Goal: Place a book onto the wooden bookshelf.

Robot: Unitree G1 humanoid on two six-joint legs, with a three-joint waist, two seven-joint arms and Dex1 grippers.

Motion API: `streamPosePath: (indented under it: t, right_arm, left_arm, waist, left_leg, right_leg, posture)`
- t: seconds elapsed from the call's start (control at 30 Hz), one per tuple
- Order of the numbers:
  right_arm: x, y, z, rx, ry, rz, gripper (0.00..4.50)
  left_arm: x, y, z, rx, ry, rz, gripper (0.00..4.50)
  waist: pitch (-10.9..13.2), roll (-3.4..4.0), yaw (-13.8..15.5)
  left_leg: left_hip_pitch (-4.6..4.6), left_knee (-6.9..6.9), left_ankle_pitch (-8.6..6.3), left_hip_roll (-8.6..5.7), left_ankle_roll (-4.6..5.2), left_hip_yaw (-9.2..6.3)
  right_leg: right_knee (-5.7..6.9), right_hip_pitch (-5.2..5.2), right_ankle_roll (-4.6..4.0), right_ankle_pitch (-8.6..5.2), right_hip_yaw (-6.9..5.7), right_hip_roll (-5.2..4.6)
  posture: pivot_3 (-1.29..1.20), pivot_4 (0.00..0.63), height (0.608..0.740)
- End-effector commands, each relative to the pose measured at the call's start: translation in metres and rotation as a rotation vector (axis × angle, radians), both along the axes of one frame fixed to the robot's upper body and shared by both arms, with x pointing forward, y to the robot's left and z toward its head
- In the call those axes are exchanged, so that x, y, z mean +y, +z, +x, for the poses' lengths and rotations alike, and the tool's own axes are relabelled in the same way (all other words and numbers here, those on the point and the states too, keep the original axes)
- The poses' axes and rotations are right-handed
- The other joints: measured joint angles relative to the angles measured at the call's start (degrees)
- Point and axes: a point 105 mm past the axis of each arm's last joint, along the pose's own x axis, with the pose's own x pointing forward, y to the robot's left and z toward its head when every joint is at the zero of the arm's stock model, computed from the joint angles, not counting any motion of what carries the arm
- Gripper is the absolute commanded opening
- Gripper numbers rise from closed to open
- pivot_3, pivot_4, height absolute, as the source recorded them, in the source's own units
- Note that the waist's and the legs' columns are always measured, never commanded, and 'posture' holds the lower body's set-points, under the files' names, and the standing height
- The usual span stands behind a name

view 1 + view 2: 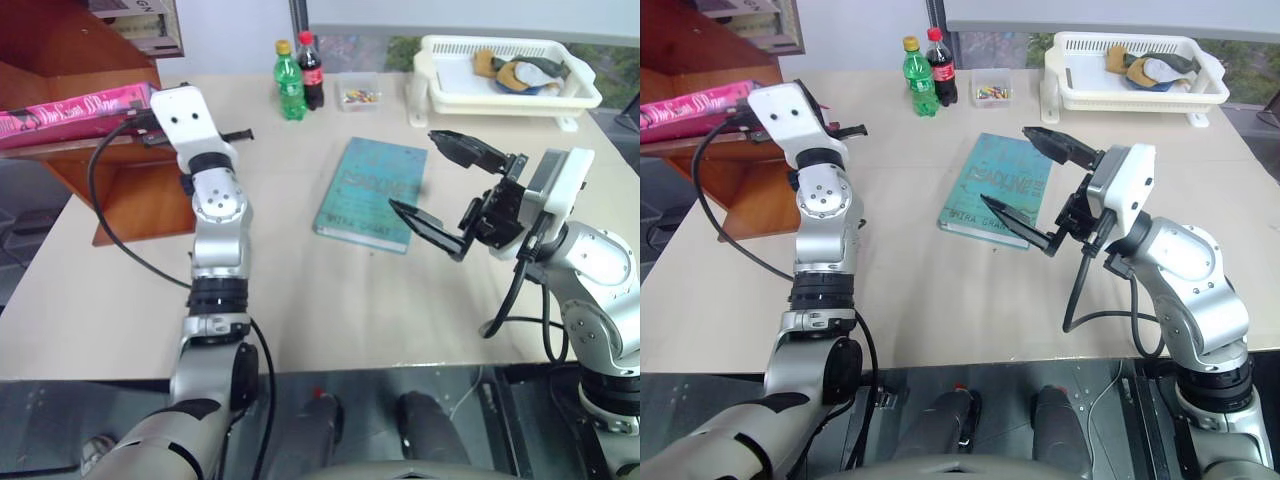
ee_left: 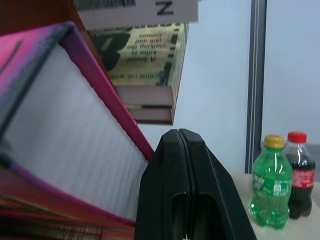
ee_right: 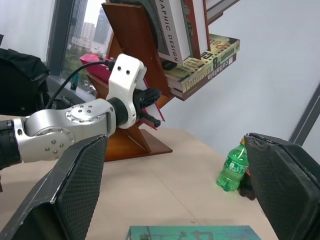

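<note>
- Book (image 1: 75, 112) lies on the wooden bookshelf (image 1: 60, 60) ledge; clenched, empty left tool (image 2: 185, 190) just beside it could knock it off.
- Right tool (image 1: 447, 188) hangs released above the counter (image 1: 330, 300).

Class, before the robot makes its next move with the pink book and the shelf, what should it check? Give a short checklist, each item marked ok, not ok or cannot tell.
1. Pink book lies on the shelf ledge: ok.
2. Left gripper shut and empty, beside the book's page edges: ok.
3. Book fully pushed back on the ledge: cannot tell.
4. Right gripper open, holding nothing, above the teal book: ok.
5. Two bottles standing apart from the left arm's way back: ok.
</note>
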Motion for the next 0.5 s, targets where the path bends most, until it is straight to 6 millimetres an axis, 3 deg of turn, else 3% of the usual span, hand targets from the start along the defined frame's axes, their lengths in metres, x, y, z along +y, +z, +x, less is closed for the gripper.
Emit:
streamPosePath:
  t: [0.03, 0.17, 0.37, 0.5]
  right_arm:
    - [0.0, 0.008, -0.005, -0.04, 0.01, 0.003, 4.5]
    - [-0.001, 0.003, -0.005, -0.02, 0.004, -0.01, 4.5]
    - [-0.007, -0.004, -0.008, 0.01, -0.019, -0.033, 4.5]
    - [-0.016, -0.012, -0.011, 0.04, -0.048, -0.063, 4.5]
  left_arm:
    - [-0.006, 0.003, -0.002, -0.011, -0.131, 0.022, 0.04]
    - [-0.035, -0.026, -0.004, 0.096, -0.368, 0.063, 0.04]
    - [-0.04, -0.045, -0.024, 0.166, -0.562, 0.082, 0.04]
    - [-0.037, -0.066, -0.055, 0.258, -0.769, 0.128, 0.04]
  waist:
    - [0.0, 0.0, 0.1]
    - [0.0, 0.02, 0.5]
    - [0.0, 0.0, 0.6]
    - [0.0, 0.03, 0.3]
  left_leg:
    - [0.0, 0.0, 0.0, 0.0, 0.0, -0.01]
    - [0.0, 0.0, 0.0, -0.05, 0.0, 0.01]
    - [-0.05, -0.01, 0.0, -0.06, 0.01, -0.11]
    - [-0.01, -0.05, -0.01, -0.03, 0.02, -0.05]
  right_leg:
    - [0.0, 0.01, 0.0, 0.0, -0.01, 0.0]
    - [-0.03, 0.02, 0.0, 0.0, 0.0, -0.06]
    - [-0.04, 0.02, -0.01, 0.0, -0.08, -0.07]
    - [-0.05, 0.02, -0.01, 0.0, -0.01, -0.07]
  posture:
    - [0.0, 0.15, 0.74]
    - [0.0, 0.15, 0.74]
    - [0.0, 0.15, 0.74]
    - [0.0, 0.15, 0.74]
